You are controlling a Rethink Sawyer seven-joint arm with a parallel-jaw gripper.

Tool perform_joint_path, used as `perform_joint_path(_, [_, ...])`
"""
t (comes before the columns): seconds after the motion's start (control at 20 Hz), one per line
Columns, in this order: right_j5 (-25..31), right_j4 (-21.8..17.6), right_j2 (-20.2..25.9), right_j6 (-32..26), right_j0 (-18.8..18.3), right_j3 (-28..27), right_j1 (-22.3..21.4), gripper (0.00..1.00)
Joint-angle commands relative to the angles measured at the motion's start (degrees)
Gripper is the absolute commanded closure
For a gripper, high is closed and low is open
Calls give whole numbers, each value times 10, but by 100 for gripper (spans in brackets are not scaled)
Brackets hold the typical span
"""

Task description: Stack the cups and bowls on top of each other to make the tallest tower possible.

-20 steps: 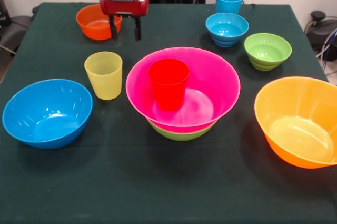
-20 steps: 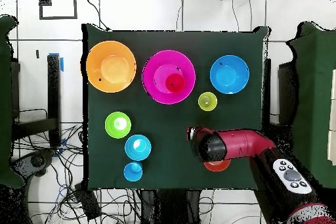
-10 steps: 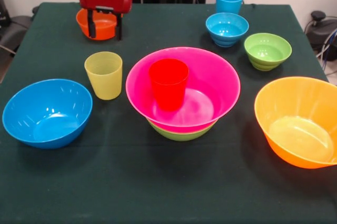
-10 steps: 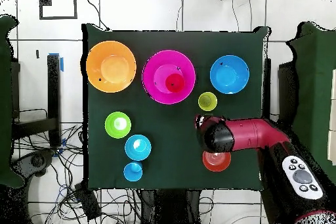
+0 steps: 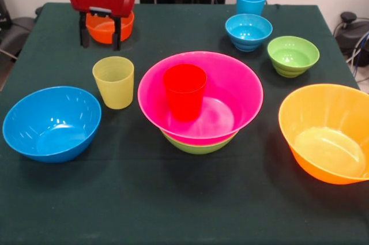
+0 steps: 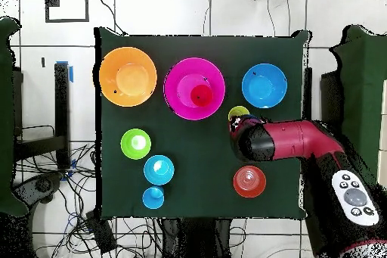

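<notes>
Glossy round blue bowl [image 5: 52,123] at left; behind it the gripper [image 5: 99,36], prongs wide and empty, before the small orange bowl [image 5: 109,26]. Translucent yellow cup [image 5: 113,82] beside the tower [image 5: 200,102]: red tumbler in pink bowl, nested on green. Large orange bowl [image 5: 326,132] right.

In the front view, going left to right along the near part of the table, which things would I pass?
Medium blue bowl → yellow cup → red cup, standing inside the large pink bowl, which is nested on a green bowl → large yellow-orange bowl.
</notes>
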Motion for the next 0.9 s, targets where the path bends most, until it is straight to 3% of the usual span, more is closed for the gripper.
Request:
perform_joint_path(0.05, [31,-59,46,-143,19,-63,57,0])
perform_joint_path(0.35, [37,-50,47,-132,10,-82,86,0])
perform_joint_path(0.65, [7,-79,13,-96,25,-94,96,0])
perform_joint_path(0.9, [23,-72,16,-110,6,-89,114,0])
